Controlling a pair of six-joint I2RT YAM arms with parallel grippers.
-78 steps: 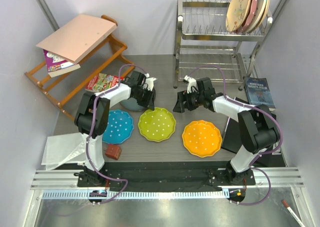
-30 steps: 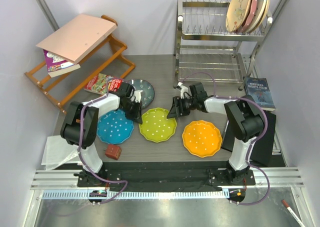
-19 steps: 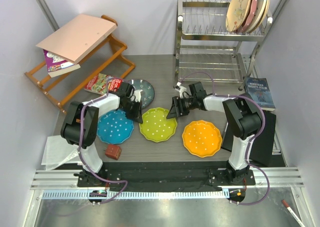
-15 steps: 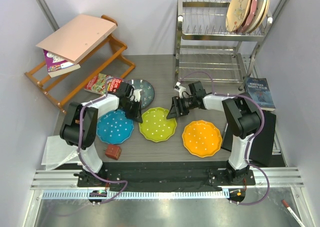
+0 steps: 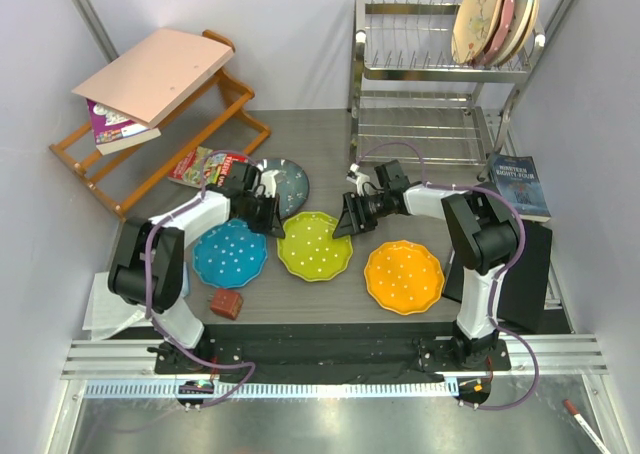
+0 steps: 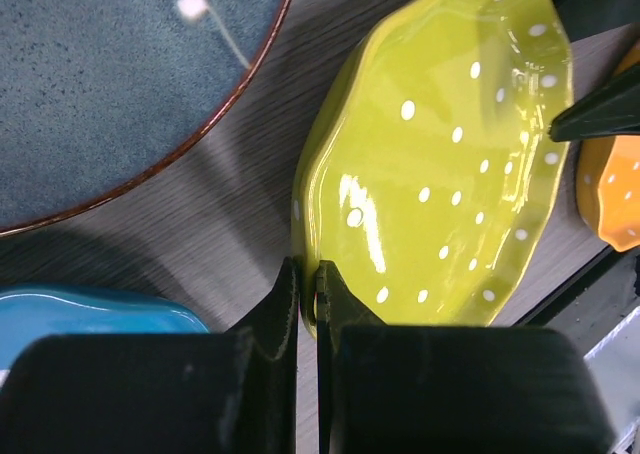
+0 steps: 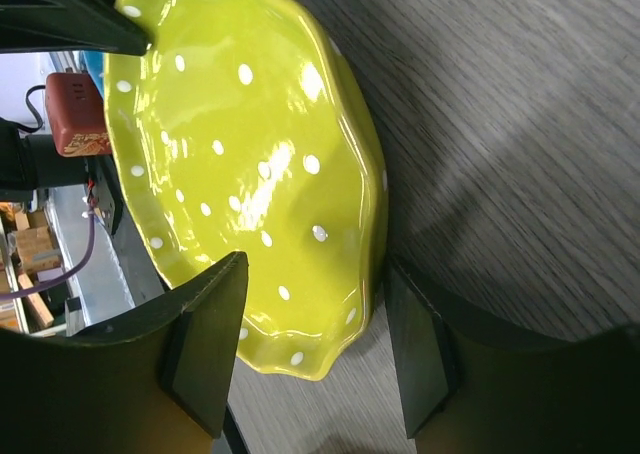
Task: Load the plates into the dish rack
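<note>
Lime green plate [image 5: 315, 246] lies on the desk [image 5: 320, 144], directly between the 2 sets of fingers.

Left fingers [image 6: 288, 304] are clenched tight, apparently pinching the plate's scalloped rim: 1 finger over the inner face, the other outside it. Blue plate [image 5: 230, 254] sits just beside them, dark grey-blue plate [image 5: 290, 182] just beyond.

Right fingers [image 7: 205, 354] are spread and grasp nothing. They straddle the opposite rim, 1 over the dotted face and 1 outside above the desk. Cannot tell whether either touches it. Orange plate [image 5: 403, 276] lies near, to their outer side.

Why so, as I judge it: a flat plate offers only its rim, so the left pinch steadies or tips it. The shadow under the rim by the right fingers suggests that side is raised, giving room to close on it.

Pose: both arms reach low and inward, forearms near level, wrists turned so the fingers face each other across the plate.

Dish rack [image 5: 420, 71] stands well beyond the right fingers, its lower tier bare; none of the 4 plates is loaded.
</note>
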